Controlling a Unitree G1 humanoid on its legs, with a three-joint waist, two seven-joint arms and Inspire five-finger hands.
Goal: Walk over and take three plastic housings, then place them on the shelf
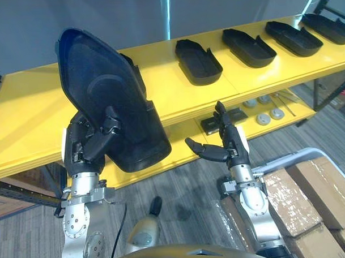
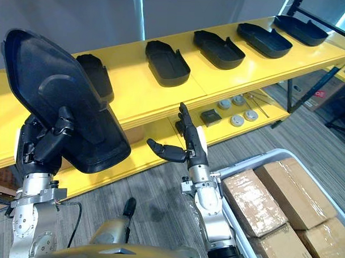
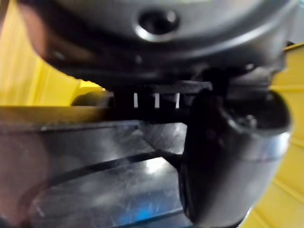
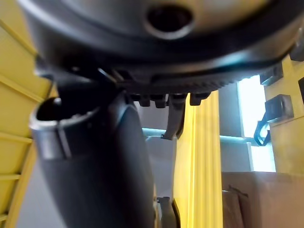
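Mostly hidden behind the housing (image 1: 114, 98), left hand (image 1: 88, 142) fingers grasp it; right hand (image 1: 234, 148) fingers released.

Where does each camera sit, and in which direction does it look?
Left eye view: on the head, looking down at the yellow shelf; both arms show, the left hand gripping a black housing, the right hand open.
Right eye view: beside it, facing the same way; it shares that whole scene, seen slightly from the right.
Left wrist view: on the left wrist, looking along that hand onto the held housing.
Right wrist view: on the right wrist, looking along that hand toward the shelf.
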